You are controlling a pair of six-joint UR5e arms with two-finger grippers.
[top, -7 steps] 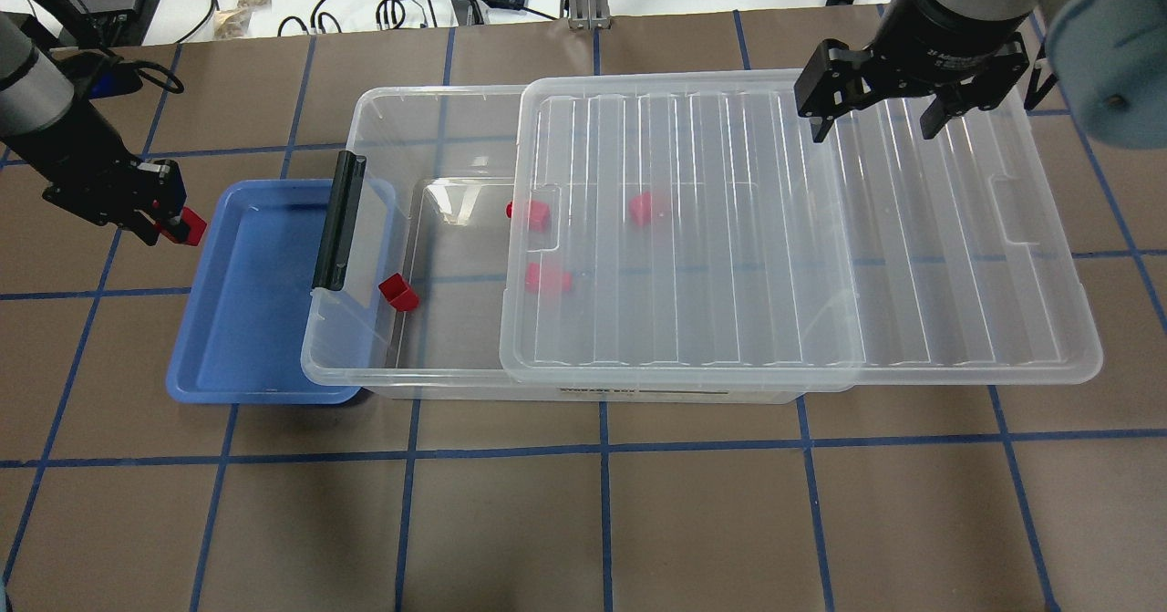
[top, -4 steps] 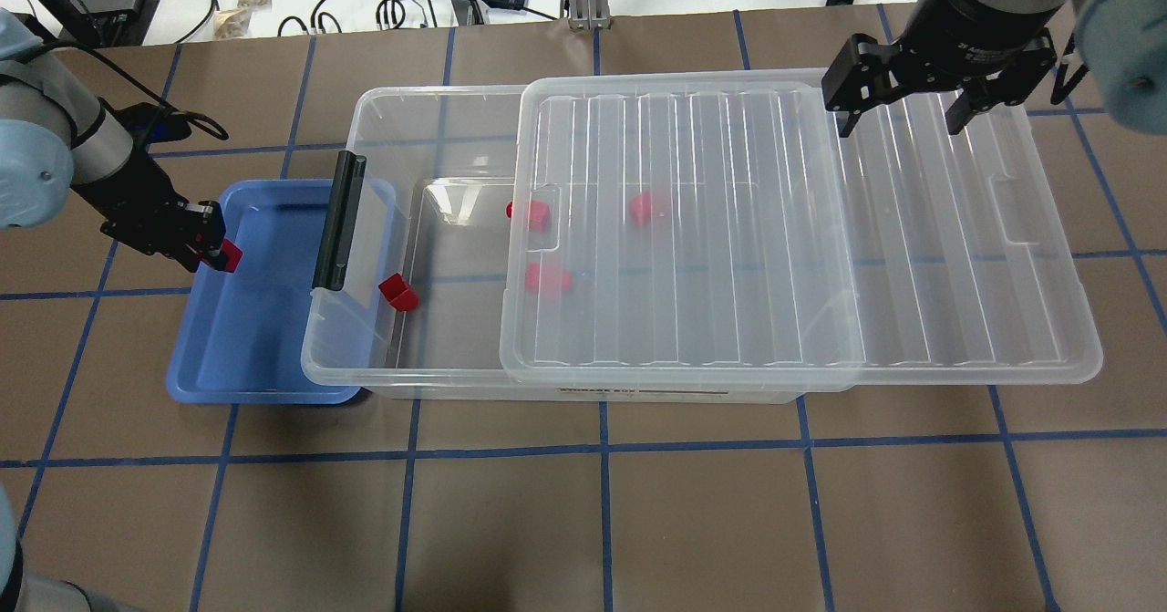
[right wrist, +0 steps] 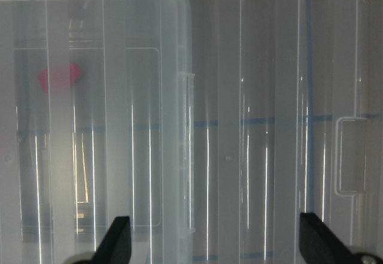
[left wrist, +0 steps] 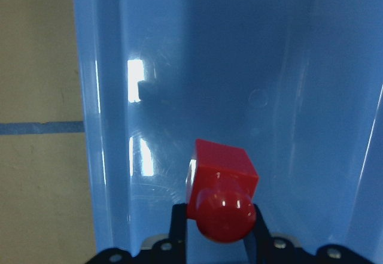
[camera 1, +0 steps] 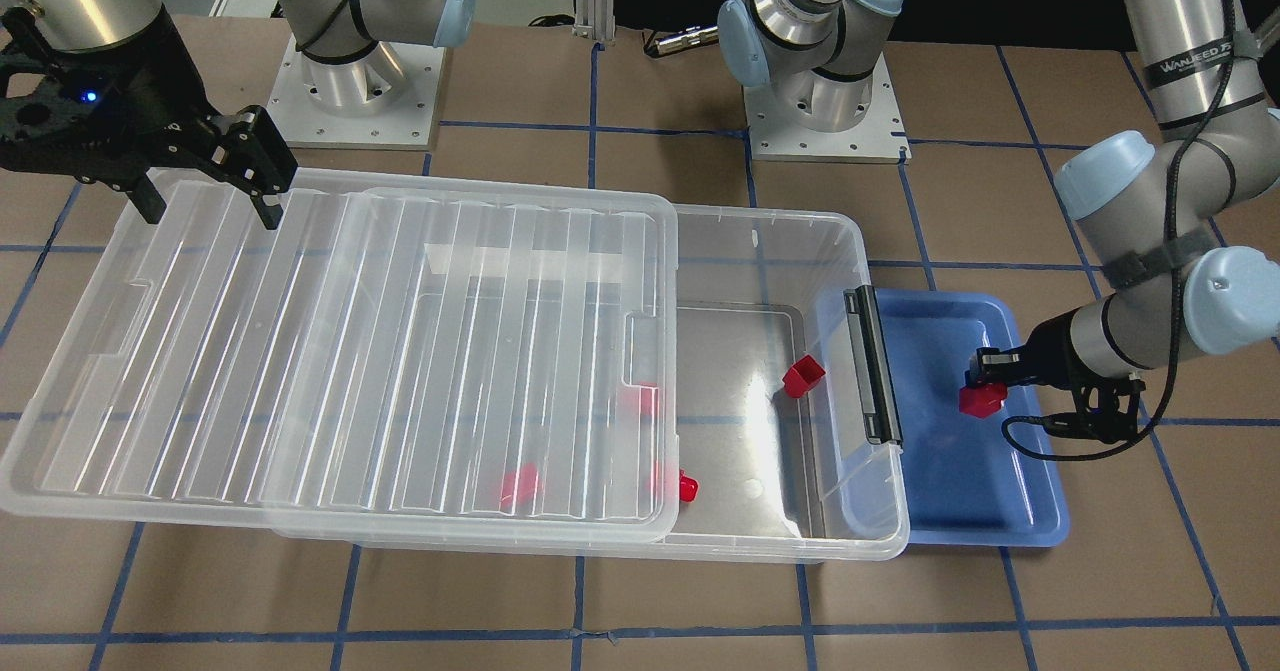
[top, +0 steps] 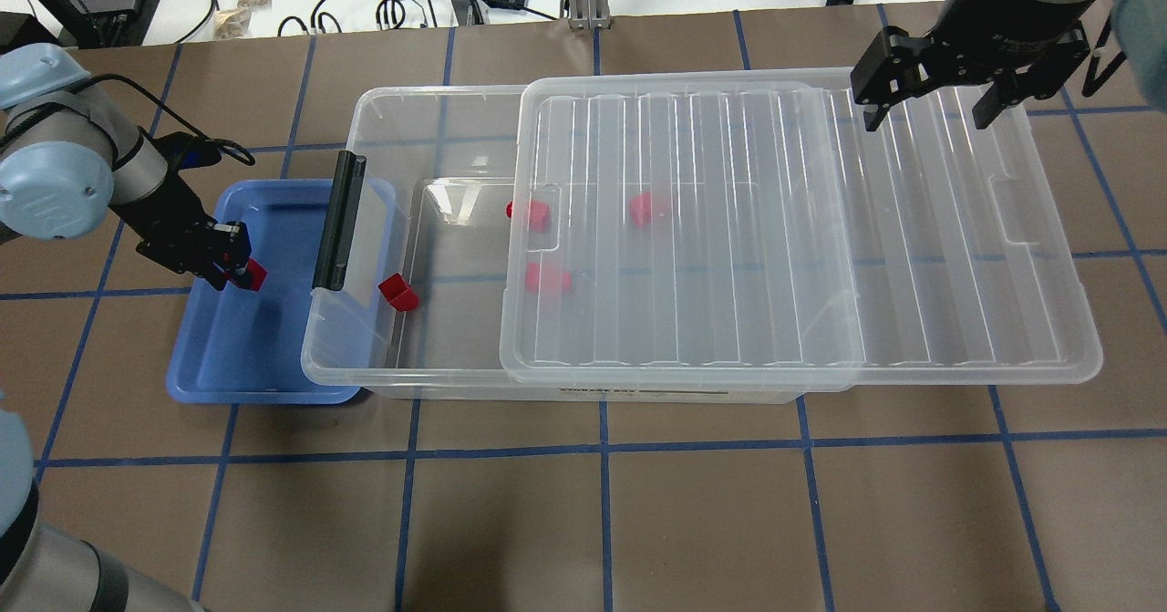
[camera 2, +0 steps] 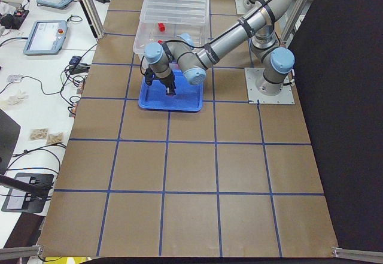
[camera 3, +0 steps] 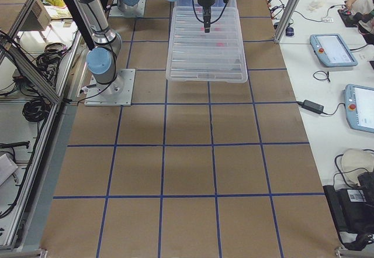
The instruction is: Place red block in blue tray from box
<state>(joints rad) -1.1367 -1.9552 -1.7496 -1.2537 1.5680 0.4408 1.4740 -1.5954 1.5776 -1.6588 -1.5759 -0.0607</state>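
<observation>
My left gripper [top: 239,270] is shut on the red block [top: 253,274], a faceted piece with a round stud. It holds the block above the blue tray [top: 264,357], near the tray's left wall. The left wrist view shows the block [left wrist: 220,195] between the fingers over the tray floor [left wrist: 239,66]. It also shows in the front view [camera 1: 980,398]. The clear box [top: 438,106] stands right of the tray. Its ribbed lid [top: 775,229] is slid right, so the box's left part is open. My right gripper [top: 939,106] is open and empty above the lid's far right corner.
A plain hollow red cube [top: 398,292] lies in the open part of the box near the black latch bar [top: 337,224]. Three more red pieces [top: 531,214] [top: 644,208] [top: 547,278] lie at or under the lid's edge. Cables lie beyond the table's far edge.
My left gripper carried the red block from outside the tray's left rim to over the tray's inside. My right gripper moved right and further back above the lid.
</observation>
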